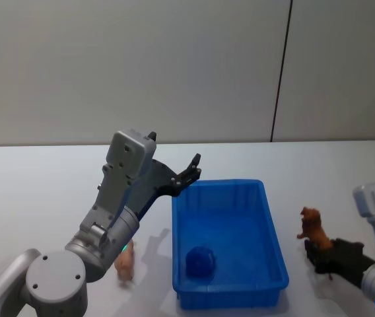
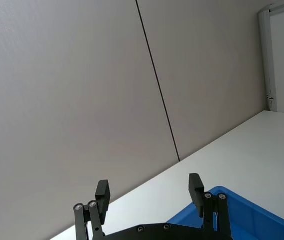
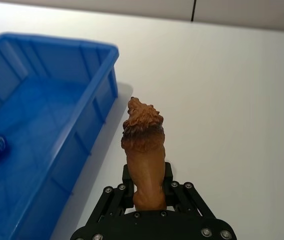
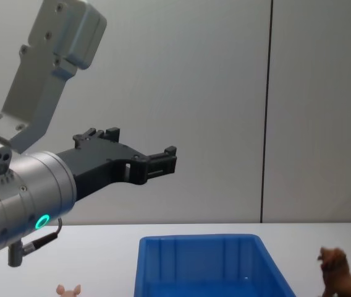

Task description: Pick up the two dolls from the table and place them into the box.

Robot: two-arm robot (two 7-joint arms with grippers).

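Item: shaggy reddish-brown lion doll (image 3: 143, 145), clamped in my right hand (image 3: 149, 192); bright blue plastic box (image 3: 96, 107) just to its left. Pale pink pig doll (image 1: 126, 263) on white worktop (image 1: 35, 198) left of box, nearer my released left hand (image 1: 191, 170).

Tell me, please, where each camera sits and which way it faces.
Head: up high, looking down at the table; left gripper, right gripper, box, pink doll.
Chest: low, looking across at the wall; left gripper raised.
Left wrist: faces the wall over the box corner; its open fingers.
Right wrist: faces the table; right gripper clamps the brown doll.
Head and chest share both dolls.
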